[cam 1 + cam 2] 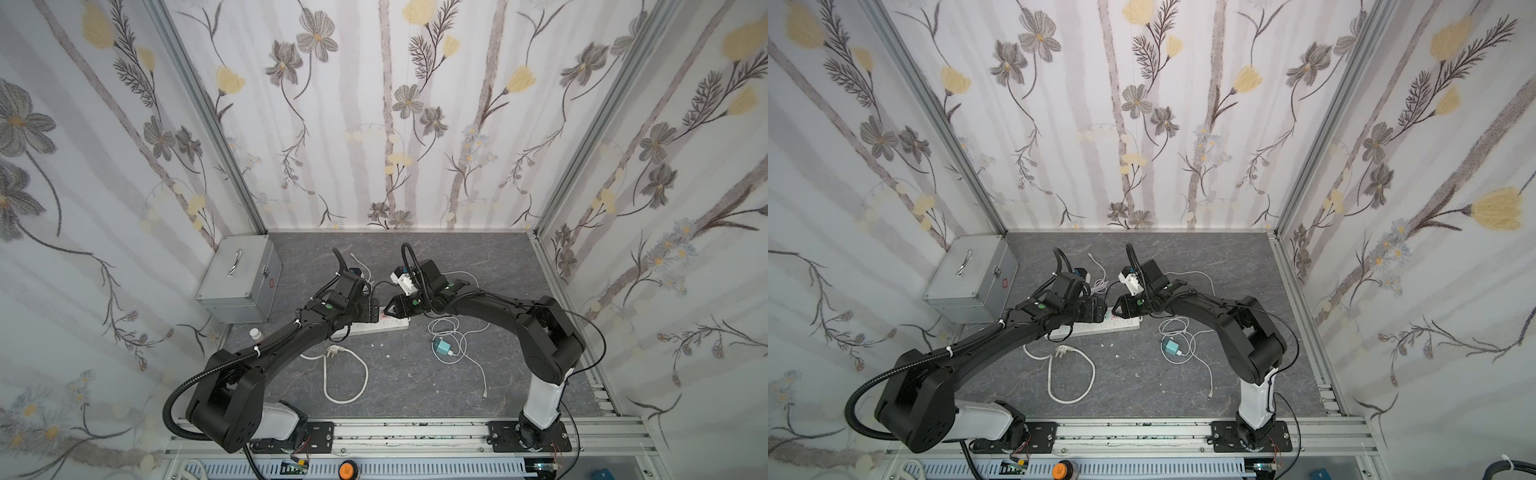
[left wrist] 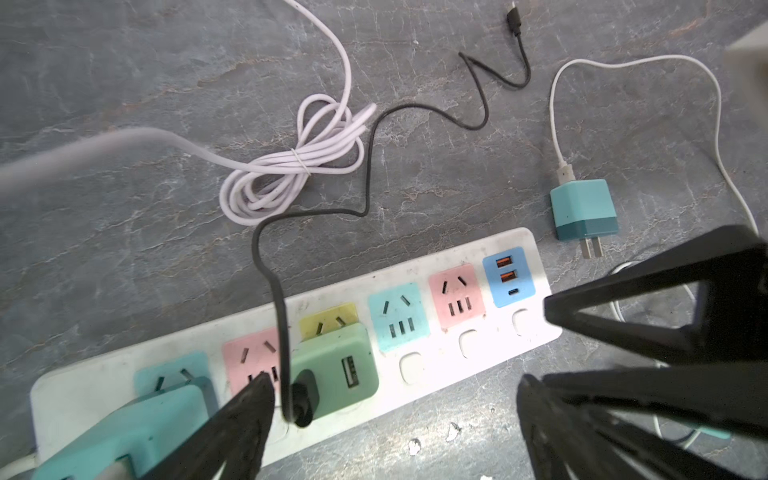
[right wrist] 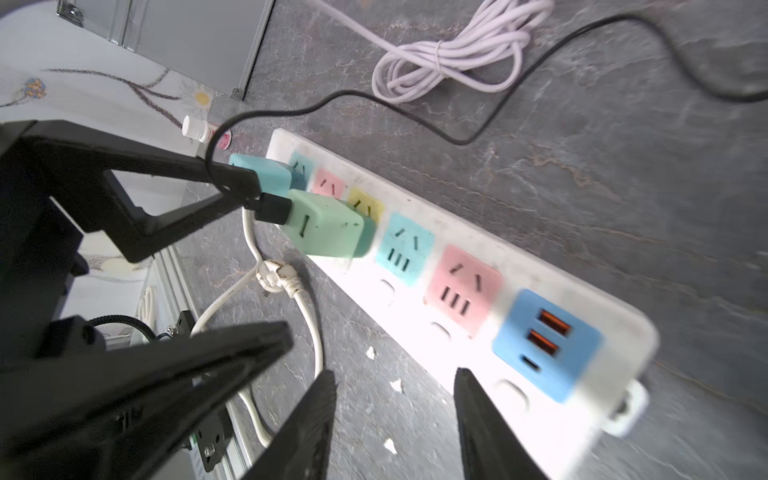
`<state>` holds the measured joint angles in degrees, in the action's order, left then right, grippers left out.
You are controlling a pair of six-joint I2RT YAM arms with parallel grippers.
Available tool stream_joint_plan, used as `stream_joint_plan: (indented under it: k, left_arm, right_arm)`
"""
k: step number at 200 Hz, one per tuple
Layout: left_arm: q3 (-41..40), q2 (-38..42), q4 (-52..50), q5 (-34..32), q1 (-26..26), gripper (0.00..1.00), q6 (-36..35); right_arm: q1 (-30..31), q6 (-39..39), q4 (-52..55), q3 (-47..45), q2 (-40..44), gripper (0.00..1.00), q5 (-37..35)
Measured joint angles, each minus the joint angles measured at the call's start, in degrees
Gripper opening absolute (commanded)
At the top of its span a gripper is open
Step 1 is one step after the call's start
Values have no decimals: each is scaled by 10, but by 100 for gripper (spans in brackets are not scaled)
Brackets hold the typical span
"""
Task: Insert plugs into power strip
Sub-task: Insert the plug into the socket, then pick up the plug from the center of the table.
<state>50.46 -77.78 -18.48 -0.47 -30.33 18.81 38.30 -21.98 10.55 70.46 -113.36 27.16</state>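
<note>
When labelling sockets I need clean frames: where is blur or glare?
Right wrist view: power strip blown out along one edge, smeared at its blue end. Left wrist view: strip sharp, one close white cable defocused. Both top views: evenly lit, no glare.

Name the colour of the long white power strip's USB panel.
The USB panel is blue; see the right wrist view.

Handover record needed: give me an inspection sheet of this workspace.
Surface: grey marbled tabletop.
Job's things: power strip holds a teal plug and a mint plug; one loose teal plug past its USB end, a second loose plug nearer the bases.
Clutter: metal box, white bottle, white scraps.
Grippers: left gripper, right gripper both open, empty, over the strip.
Cables: black cable from mint plug; tied lilac coil; thick white cord.
Surroundings: floral walls, aluminium frame.
</note>
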Motion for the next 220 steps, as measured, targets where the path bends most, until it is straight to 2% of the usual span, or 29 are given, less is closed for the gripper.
stream_joint_plan:
  k: [17, 60, 80, 104, 136, 185, 202, 220]
  left_arm:
    - [-3, 11, -3, -4, 1, 100, -7]
    - [-3, 24, -23, -2, 8, 100, -9]
    - [-1, 72, -36, -14, 7, 100, -7]
    - [0, 152, -41, -51, 8, 100, 4]
    - [-13, 206, -27, -63, 8, 100, 10]
    - [-9, 171, -19, -61, 8, 100, 17]
    - [-9, 166, -14, -62, 8, 100, 24]
    - [-10, 167, -8, -64, 8, 100, 26]
  right_arm:
    - [-18, 6, 14, -17, 29, 58, -31]
    - [-38, 1, 43, -28, 55, 81, -133]
    - [-39, -5, 64, -19, 46, 87, -192]
    - [-43, -10, 103, 29, -5, 92, -262]
    - [-42, -19, 141, 73, -59, 91, -299]
    - [-36, -20, 169, 91, -92, 81, -347]
    - [-30, -21, 171, 93, -99, 71, -352]
    - [-24, -26, 171, 100, -110, 69, -351]
